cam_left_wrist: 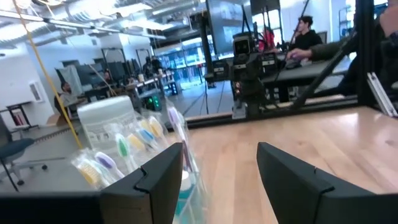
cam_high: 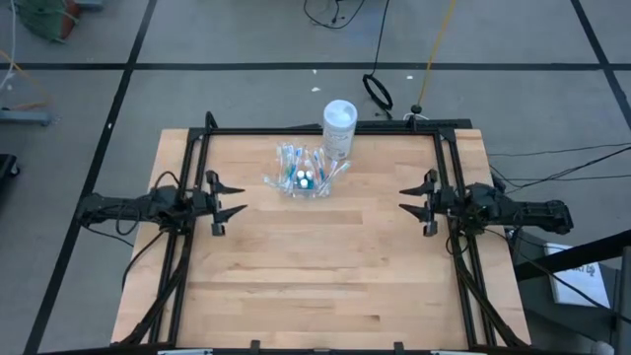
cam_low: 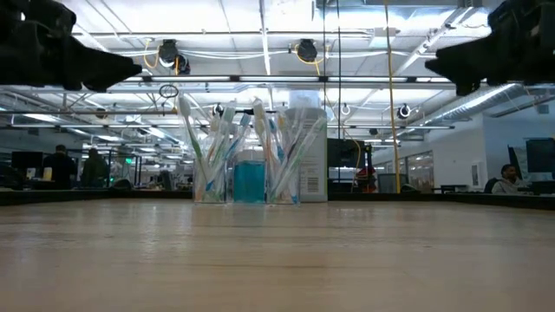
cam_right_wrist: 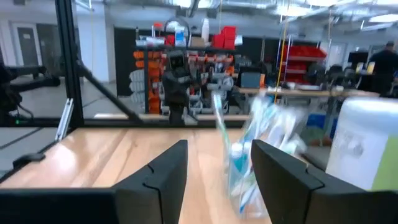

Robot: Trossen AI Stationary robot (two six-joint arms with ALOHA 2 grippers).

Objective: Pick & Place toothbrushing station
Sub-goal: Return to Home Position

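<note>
We reckon only parking the arms remains: the clear cup [cam_high: 304, 176], packed with toothbrushes [cam_low: 221, 143] and blue tubes [cam_low: 249, 182], stands by the white container [cam_high: 339, 126] near the counter's [cam_high: 315, 286] far edge, while the left jaws and right jaws hang open, empty, at either side.

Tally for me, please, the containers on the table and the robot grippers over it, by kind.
Clear plastic organizer: 1
Tall white cylindrical container: 1
Dark two-finger grippers, both open: 2 (left gripper, right gripper)
Total: 4
</note>
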